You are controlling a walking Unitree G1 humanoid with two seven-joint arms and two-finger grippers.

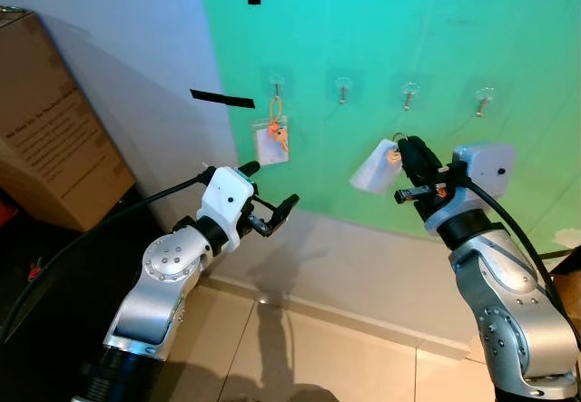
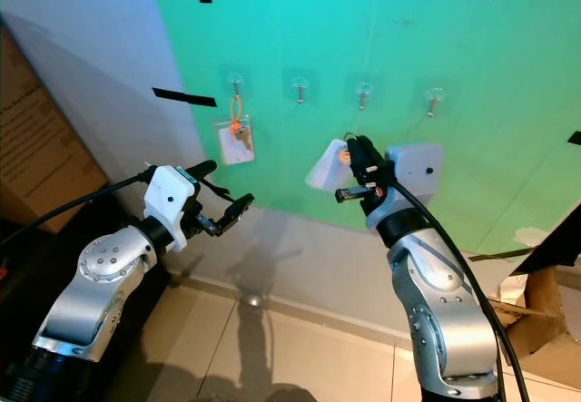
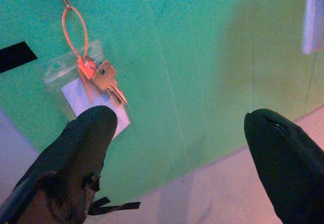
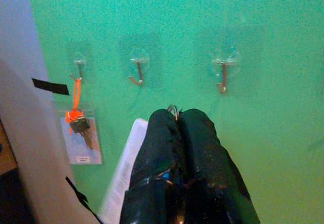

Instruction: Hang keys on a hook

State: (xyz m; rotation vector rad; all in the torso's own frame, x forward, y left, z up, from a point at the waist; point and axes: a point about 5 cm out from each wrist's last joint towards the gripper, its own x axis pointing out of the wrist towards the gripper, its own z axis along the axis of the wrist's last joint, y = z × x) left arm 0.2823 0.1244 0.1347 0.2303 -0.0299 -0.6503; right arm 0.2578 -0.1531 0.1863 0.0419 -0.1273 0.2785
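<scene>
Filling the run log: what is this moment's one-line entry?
right gripper: shut on tagged keys, below hooks | left gripper: open, idle | leftmost hook: holds key set

Leftmost hook (image 1: 276, 84): taken; an orange loop carries keys (image 1: 280, 133) and a clear tag pouch (image 1: 270, 141) flat on the green wall (image 1: 381, 30).
Other hooks: three, (image 1: 342, 88), (image 1: 409, 92) and (image 1: 484, 101), bare, with open wall between them.
Right pincer (image 1: 406, 159): fingers pressed together on a white tag (image 1: 374, 168), below the middle hooks, blocking approach from 6 o'clock.
Left pincer (image 1: 268, 204): fingers spread, at 6 o'clock of the hung keys, apart from the wall.
Cardboard box (image 1: 50, 139): at 9 o'clock, well apart.
</scene>
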